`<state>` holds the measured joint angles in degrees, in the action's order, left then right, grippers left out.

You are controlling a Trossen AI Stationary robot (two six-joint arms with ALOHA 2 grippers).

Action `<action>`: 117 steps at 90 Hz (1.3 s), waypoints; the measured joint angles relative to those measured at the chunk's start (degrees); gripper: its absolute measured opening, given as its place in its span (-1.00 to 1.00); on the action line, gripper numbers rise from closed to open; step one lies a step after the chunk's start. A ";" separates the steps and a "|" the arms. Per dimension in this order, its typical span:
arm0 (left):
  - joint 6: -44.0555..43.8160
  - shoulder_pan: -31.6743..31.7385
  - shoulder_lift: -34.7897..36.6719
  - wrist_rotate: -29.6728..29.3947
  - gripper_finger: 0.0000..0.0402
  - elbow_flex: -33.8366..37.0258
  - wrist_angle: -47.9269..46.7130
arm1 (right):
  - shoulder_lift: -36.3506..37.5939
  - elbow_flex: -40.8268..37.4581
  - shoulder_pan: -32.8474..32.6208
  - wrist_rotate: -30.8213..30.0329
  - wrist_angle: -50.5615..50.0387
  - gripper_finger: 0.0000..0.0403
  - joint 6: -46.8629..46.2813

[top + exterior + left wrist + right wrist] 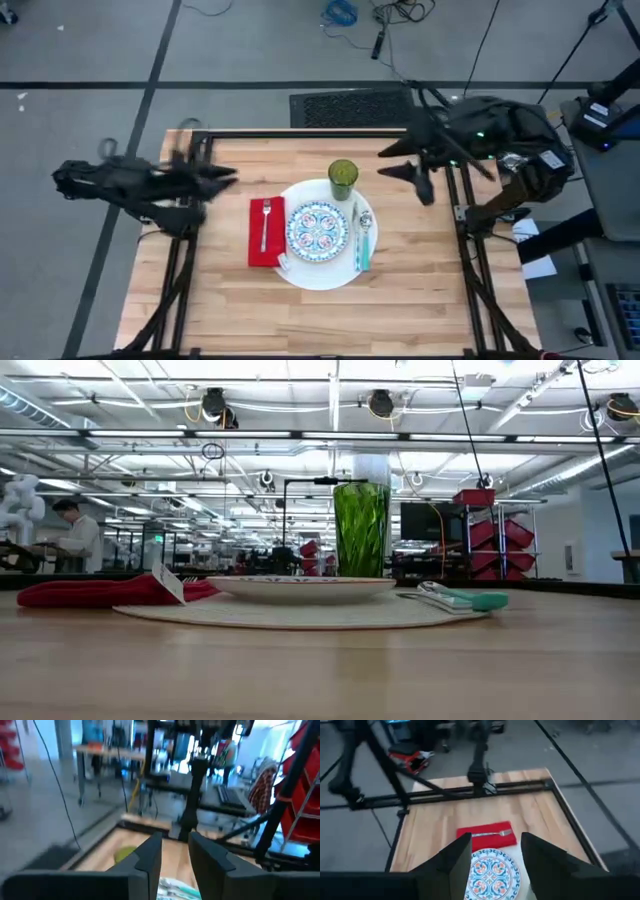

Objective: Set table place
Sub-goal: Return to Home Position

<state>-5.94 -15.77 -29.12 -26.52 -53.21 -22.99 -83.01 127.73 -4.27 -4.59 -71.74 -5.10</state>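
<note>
High view: green cup (343,176) at white plate (325,278) far edge.

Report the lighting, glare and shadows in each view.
High view: even overhead light, only faint shadows on the table. Low view: bright ceiling lights glare behind the green cup, which glows backlit. Left wrist view: the room behind is bright. Right wrist view: flat light, no glare on the patterned plate.

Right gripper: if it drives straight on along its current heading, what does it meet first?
Likely the small blue-red patterned plate, which the right wrist view frames inside the open right gripper. The red napkin with the fork lies beyond. Depth is unclear.
</note>
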 joint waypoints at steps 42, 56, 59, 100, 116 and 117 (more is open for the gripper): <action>-6.19 0.01 19.18 -0.24 -0.59 26.53 17.74 | 34.33 -61.94 2.99 6.13 39.50 -0.22 2.47; -7.02 0.00 22.30 -0.29 -0.59 26.71 18.35 | 46.60 -82.54 6.81 14.37 54.29 -0.22 -2.75; -7.01 0.00 22.62 -0.39 -0.59 26.71 18.31 | 49.06 -85.87 7.32 14.95 56.12 -0.22 -4.01; -2.12 0.02 22.79 0.92 -0.59 26.71 12.60 | 73.72 -111.11 8.04 15.22 66.94 -0.22 -8.12; -0.10 0.03 22.79 3.57 -0.59 26.71 4.98 | 78.98 -116.50 7.91 15.72 67.08 -0.22 -10.17; 0.29 0.04 22.79 3.92 -0.59 26.71 4.41 | 79.24 -116.77 7.91 15.81 67.11 -0.22 -10.09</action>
<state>-5.65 -15.73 -6.33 -22.60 -26.50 -18.58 -3.76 10.96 3.64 11.22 -4.63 -15.19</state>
